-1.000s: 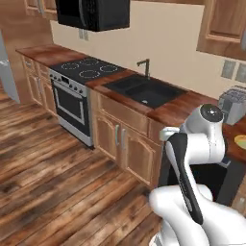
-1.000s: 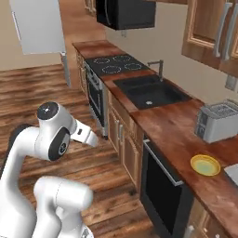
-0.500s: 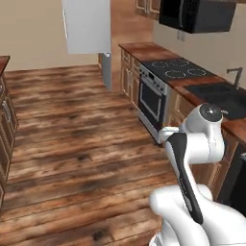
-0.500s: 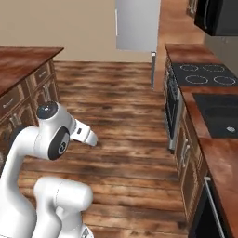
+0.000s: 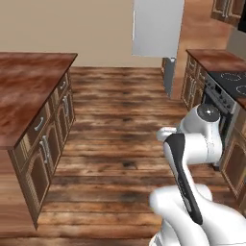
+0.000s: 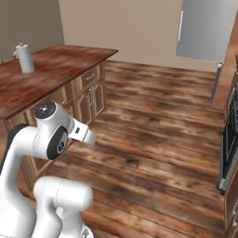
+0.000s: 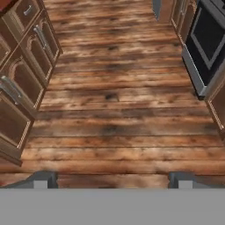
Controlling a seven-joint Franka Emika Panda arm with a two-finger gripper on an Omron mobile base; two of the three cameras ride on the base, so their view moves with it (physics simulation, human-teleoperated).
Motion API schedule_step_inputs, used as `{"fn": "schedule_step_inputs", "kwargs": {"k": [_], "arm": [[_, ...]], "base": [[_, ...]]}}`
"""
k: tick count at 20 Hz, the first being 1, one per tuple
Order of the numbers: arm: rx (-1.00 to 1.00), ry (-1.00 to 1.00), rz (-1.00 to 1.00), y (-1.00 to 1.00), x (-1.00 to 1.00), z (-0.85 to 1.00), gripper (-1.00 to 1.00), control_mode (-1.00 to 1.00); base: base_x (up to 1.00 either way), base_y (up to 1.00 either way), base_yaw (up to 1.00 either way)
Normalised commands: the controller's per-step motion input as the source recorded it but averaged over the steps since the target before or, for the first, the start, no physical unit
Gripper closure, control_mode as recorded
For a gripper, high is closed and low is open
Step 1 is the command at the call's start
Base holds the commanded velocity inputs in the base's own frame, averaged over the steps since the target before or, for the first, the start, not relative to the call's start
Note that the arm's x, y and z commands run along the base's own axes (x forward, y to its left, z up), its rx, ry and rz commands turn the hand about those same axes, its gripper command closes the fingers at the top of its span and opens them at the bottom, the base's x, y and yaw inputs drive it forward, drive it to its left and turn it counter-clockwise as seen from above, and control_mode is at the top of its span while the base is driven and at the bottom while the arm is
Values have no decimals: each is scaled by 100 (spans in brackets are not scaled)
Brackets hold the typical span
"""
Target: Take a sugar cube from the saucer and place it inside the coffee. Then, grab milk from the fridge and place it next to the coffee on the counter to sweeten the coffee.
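The fridge (image 5: 158, 26) is a tall light-grey slab at the far end of the room, also seen as the fridge (image 6: 204, 28) at the upper right. A stretch of the counter (image 5: 211, 56) runs along the right wall beside it. My gripper (image 7: 113, 179) is open with nothing between its fingertips (image 7: 44, 178), and it looks down over the bare wooden floor. The arm is folded close above the base. The sugar cube, the saucer, the coffee and the milk are out of view.
A stove with an oven door (image 5: 218, 96) stands on the right, its glass front (image 7: 206, 35) near the hand. A wooden island (image 5: 29, 86) with drawers and doors (image 7: 22, 66) stands on the left, with a white cylinder (image 6: 24, 58) on it. The plank floor (image 5: 120, 120) lies between them.
The whole picture has swung: the base has turned away from the sink and stove counter toward the floor, the island and the fridge. The gripper has stayed open.
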Motion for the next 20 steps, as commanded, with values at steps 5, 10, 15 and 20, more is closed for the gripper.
{"fn": "schedule_step_inputs", "kwargs": {"k": [5,10,15,20], "arm": [[0,0,0,0,0,0,-100,100],[0,0,0,0,0,0,-100,100],[0,0,0,0,0,0,-100,100],[0,0,0,0,0,0,-100,100]], "base": [[100,5,33],[100,0,16],[100,0,6],[99,0,2]]}}
